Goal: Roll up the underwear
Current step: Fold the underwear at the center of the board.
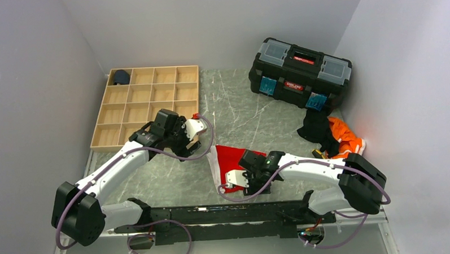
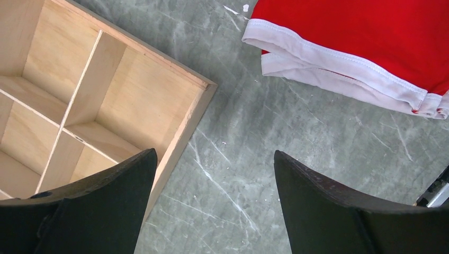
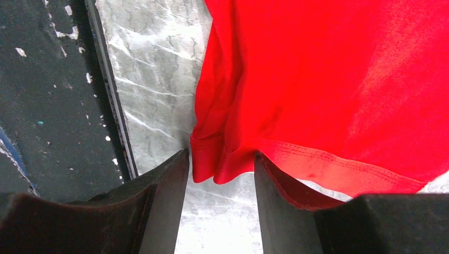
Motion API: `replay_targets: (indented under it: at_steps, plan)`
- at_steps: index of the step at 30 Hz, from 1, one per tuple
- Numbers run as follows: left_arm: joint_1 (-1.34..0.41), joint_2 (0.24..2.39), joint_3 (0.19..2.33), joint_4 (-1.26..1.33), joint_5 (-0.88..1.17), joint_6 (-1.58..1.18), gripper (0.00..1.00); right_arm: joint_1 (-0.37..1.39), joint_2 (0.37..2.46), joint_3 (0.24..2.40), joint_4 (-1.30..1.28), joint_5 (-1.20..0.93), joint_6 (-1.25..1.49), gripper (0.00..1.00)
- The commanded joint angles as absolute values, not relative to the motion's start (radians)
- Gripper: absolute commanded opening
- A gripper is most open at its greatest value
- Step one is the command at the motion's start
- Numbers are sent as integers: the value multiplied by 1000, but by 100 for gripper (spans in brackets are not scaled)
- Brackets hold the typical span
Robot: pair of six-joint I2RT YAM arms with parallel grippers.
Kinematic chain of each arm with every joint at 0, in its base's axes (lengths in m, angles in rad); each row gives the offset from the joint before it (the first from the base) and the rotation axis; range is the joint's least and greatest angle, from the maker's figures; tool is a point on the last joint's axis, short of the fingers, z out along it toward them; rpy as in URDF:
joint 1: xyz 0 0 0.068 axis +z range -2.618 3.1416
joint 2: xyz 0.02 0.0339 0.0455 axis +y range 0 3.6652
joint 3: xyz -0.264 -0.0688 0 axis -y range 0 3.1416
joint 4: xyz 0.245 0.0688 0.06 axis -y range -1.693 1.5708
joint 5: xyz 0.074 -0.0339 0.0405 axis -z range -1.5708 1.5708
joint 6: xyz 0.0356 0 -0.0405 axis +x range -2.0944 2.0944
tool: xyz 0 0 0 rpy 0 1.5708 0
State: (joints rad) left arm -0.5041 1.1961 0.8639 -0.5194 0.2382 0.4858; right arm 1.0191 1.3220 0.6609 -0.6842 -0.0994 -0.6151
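- Noted underwear (image 1: 230, 157), red with white trim, lying unrolled on the table (image 1: 239, 104), just below centre of the overhead frame.
- Found left claw (image 1: 189, 140) wide open and holding nothing, over bare table at left of centre, beside the lower right corner of the wooden tray (image 1: 153, 68).
- Seen from left wrist: white hem of underwear (image 2: 370, 32) at upper right, tray corner (image 2: 137, 100) at left, claw (image 2: 214, 159) apart from both.
- Found right claw (image 1: 236, 178) at the near edge of the underwear, lower centre.
- Seen from right wrist: claw (image 3: 221, 159) partly apart with red hem (image 3: 328, 79) between the fingers; cannot tell whether pinched.
- Logged toolbox (image 1: 300, 73) at upper right, black cloth (image 1: 319, 126) and orange cloth (image 1: 347, 137) below it, dark blue bundle (image 1: 120, 77) in the tray's upper left compartment.
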Motion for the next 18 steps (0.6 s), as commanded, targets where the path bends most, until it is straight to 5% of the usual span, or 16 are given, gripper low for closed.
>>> replay_targets:
  at_steps: [1,18]
  plan:
    - [-500,1198,866,-498,232,498,87,1030,1309,657,-670,-52,-596,50]
    - [-500,1161,812,-478,240,489,85,1006,1286,687,-703,-80,-608,24]
